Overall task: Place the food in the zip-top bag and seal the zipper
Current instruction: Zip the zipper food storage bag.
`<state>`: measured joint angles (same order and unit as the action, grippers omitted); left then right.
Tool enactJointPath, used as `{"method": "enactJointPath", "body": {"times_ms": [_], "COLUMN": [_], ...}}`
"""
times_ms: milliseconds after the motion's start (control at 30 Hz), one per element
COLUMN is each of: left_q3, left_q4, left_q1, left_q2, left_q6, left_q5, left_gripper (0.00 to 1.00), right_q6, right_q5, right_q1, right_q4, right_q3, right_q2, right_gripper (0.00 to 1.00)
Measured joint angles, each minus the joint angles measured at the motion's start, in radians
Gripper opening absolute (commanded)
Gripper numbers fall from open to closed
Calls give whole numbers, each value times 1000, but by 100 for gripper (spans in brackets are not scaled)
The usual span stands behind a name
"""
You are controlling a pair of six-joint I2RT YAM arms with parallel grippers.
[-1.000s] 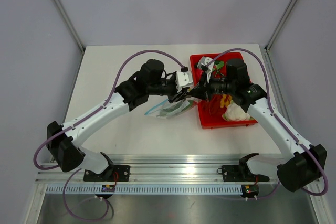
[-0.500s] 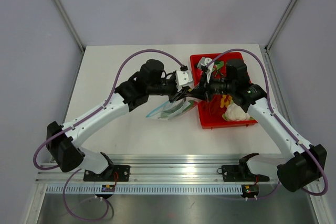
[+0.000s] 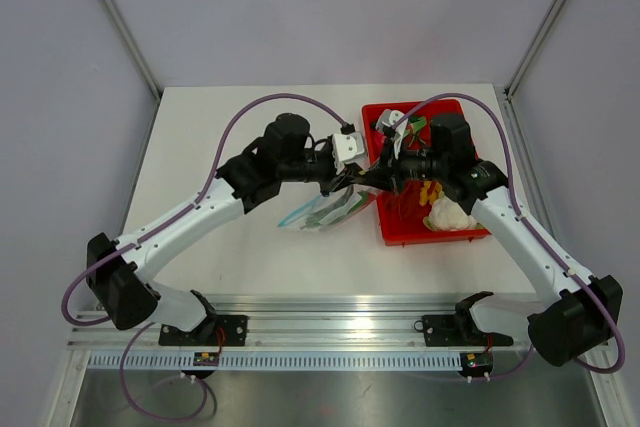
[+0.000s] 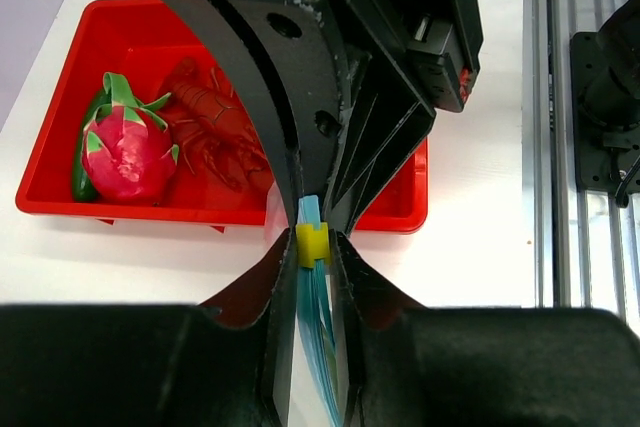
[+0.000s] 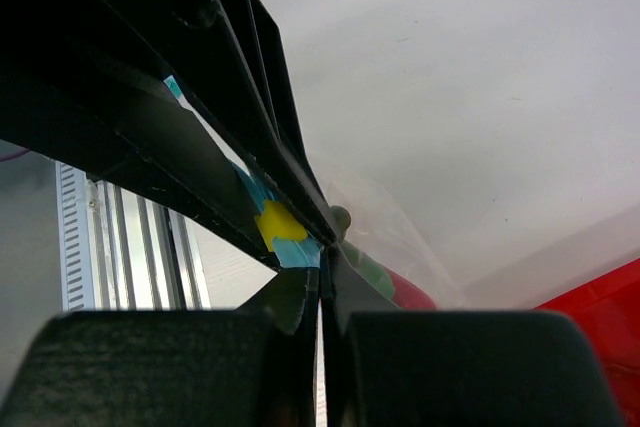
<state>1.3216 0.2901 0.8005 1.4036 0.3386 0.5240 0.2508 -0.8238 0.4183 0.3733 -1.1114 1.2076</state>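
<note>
While the two arms met above the middle of the bench (image 3: 230,247), just left of the red tray (image 3: 395,232), both sets of jaws gripped the mouth edge of the zip-top bag (image 3: 322,211) nose to nose. The left jaws stood narrowed to a slim gap, their pads (image 4: 278,282) pressed against either side of the yellow slider (image 4: 312,243) that rode on the zipper (image 4: 320,352). The light-blue strip ran back from the slider between the left fingers toward the camera. The right jaws were fully closed, their fingers (image 5: 298,299) pinching the zipper just beside that same slider, so the two pairs of tips almost touched.

The bag hung from this grip and sloped down and to the left of the jaws. From above, it could not be told whether its lower edge lay on the bench. The food (image 5: 385,282) sat inside the bag. Its green and red parts showed through the clear plastic just past the right fingertips in the right wrist view, close under the mouth edge.

In the tray lay a pink dragon fruit (image 4: 128,150) with green scales, a red toy lobster (image 4: 218,137) touching it on the side toward the arm bases, and, nearer the arm bases, a white cauliflower (image 3: 450,215). The right arm reached across the tray, above these things and apart from them.
</note>
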Motion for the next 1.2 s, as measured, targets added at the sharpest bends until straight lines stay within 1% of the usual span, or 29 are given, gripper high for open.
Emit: {"method": "enactJointPath", "body": {"times_ms": [67, 333, 433, 567, 600, 667, 733, 800, 833, 967, 1200], "left_q3": [0, 0, 0, 0, 0, 0, 0, 0, 0, 0, 8], "left_q4": [-1, -10, -9, -8, -6, -5, -1, 5, 10, 36, 80], "left_q1": [-1, -9, -9, -9, -9, -10, -11, -19, -24, -63, -85], "left_q2": [-3, -11, -11, -11, -11, -11, -11, -11, -11, -10, -9], "left_q6": [-2, -11, -12, -21, -23, -22, -20, -20, -20, -21, -22], "left_q5": [0, 0, 0, 8, 12, 18, 27, 46, 62, 145, 217], "left_gripper": [26, 26, 22, 3, 0, 0, 0, 0, 0, 0, 0], "right_q6": [0, 0, 0, 0, 0, 1, 6, 14, 21, 47, 65], "right_q5": [0, 0, 0, 0, 0, 0, -1, -3, -3, 0, -10], "right_q1": [0, 0, 0, 0, 0, 0, 0, 0, 0, 1, 1], "right_q4": [2, 18, 18, 18, 18, 19, 22, 30, 32, 42, 51], "right_q3": [0, 1, 1, 1, 1, 1, 1, 1, 1, 1, -3], "right_q2": [0, 0, 0, 0, 0, 0, -1, -3, -6, -34, -39], "right_gripper": [0, 0, 0, 0, 0, 0, 10, 15, 22, 26, 27]}}
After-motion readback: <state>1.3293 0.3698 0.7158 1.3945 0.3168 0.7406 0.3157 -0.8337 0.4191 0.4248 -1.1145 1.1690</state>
